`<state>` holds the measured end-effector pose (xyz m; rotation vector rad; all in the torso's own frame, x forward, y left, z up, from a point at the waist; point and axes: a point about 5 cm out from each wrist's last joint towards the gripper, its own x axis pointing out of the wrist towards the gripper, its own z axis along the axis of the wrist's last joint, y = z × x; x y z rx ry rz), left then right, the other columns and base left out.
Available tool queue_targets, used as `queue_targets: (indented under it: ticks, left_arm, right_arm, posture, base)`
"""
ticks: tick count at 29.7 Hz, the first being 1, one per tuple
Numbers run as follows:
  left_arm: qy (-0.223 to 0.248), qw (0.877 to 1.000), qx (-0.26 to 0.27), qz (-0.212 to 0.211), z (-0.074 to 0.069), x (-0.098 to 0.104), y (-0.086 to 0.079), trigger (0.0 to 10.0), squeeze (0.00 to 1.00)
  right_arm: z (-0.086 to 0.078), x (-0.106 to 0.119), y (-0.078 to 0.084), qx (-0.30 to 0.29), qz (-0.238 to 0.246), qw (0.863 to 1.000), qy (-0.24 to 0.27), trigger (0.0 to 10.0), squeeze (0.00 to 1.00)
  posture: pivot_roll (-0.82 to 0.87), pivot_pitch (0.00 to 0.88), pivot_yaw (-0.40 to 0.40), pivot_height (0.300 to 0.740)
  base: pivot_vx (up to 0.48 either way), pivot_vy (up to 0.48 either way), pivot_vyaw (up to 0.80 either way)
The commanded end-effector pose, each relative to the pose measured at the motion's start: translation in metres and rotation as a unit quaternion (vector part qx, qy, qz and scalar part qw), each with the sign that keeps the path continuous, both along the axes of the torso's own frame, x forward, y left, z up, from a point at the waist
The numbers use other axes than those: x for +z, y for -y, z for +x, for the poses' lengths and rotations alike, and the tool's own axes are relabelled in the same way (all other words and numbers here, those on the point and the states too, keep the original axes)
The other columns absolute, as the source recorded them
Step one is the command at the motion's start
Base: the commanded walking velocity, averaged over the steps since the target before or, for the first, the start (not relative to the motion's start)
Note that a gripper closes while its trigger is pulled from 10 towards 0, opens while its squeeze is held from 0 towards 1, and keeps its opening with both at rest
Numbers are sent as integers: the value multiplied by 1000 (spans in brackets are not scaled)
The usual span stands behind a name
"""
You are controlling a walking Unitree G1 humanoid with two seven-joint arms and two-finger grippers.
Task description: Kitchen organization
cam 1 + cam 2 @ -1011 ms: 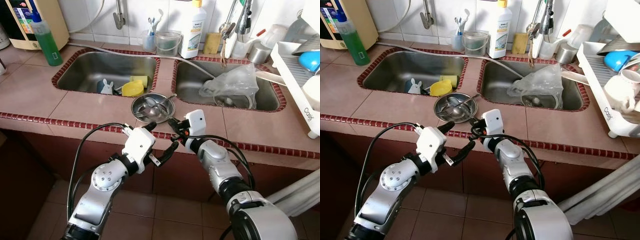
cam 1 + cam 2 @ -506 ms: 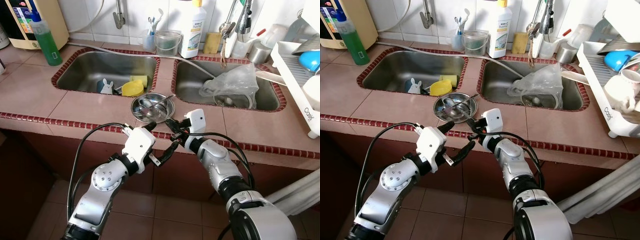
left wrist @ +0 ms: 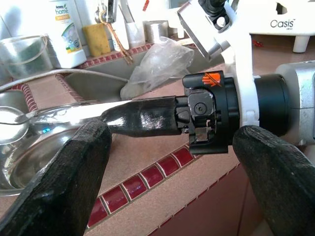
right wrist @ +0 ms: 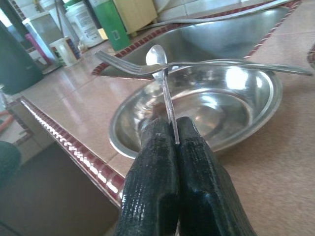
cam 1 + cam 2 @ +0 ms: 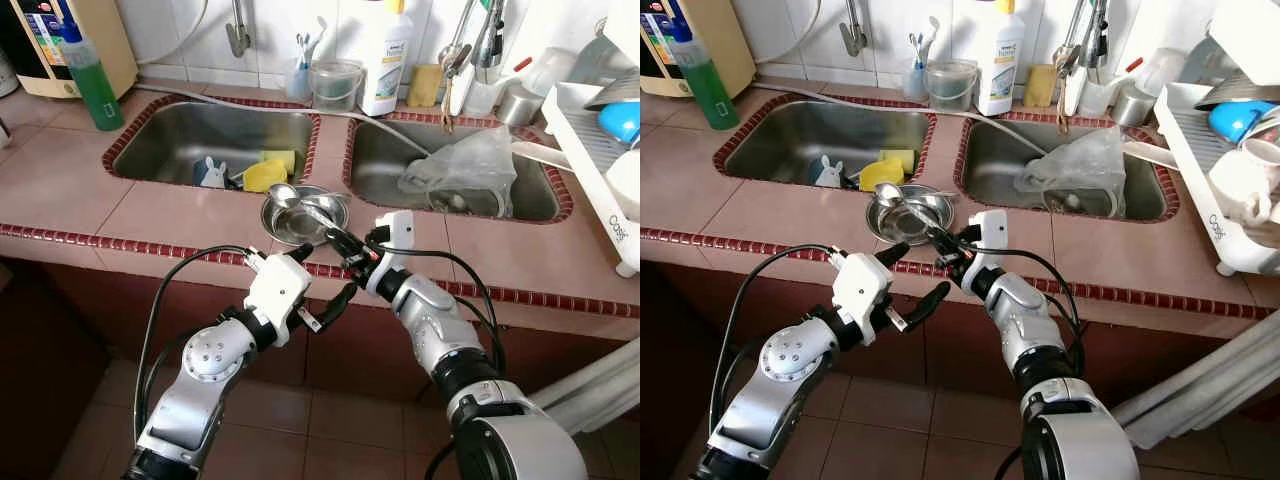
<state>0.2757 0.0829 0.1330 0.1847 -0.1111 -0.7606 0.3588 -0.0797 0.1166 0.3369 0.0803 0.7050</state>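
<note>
A steel bowl (image 5: pixel 290 226) sits on the tiled counter between the two sinks, close to the front edge. My right gripper (image 5: pixel 334 237) hovers over the bowl's near rim, shut on a spoon (image 5: pixel 287 194) by its handle. The spoon is lifted clear of the bowl, scoop end up and pointing far-left. In the right wrist view the spoon (image 4: pixel 158 56) rises from between the pressed fingers (image 4: pixel 152 167), and a fork (image 4: pixel 206 64) lies across the bowl's rim (image 4: pixel 256 118). My left gripper (image 5: pixel 323 276) hangs open just above the counter edge, holding nothing; its fingers (image 3: pixel 74 182) frame the right gripper.
The left sink (image 5: pixel 190 140) holds a yellow sponge and cup (image 5: pixel 265 172). A crumpled plastic bag (image 5: pixel 465 165) lies in the right sink. A green bottle (image 5: pixel 95 85) stands far left, a white detergent bottle (image 5: pixel 388 60) behind the sinks, a dish rack (image 5: pixel 600 150) at right.
My right gripper has closed on the spoon that lay in the bowl and raised it, swinging its scoop end up and to the far left. The left arm stayed put.
</note>
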Motion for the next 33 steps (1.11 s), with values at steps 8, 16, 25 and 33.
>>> queue_targets:
  ticks: [8,16,25,33]
  left_arm:
    - [5,1000,5,-2,0,4,-1,10000,0]
    - [6,1000,8,-2,0,4,-1,10000,0]
    - [6,1000,12,-4,-1,3,0,10000,0]
    - [6,1000,15,-5,-1,3,0,10000,0]
  right_arm:
    - [-5,-2,-3,19,9,1000,-7,10000,0]
    - [-8,-4,-7,39,32,998,-25,10000,0]
    - [-12,-8,-11,61,59,995,-47,10000,0]
    - [-15,-12,-10,69,68,993,-65,10000,0]
  posture:
    - [-18,92,-26,740]
    - [-15,92,-32,740]
    - [-13,93,-41,740]
    - [-13,95,-44,740]
  base:
    - [0,0,0]
    - [0,0,0]
    - [0,0,0]
    - [0,0,0]
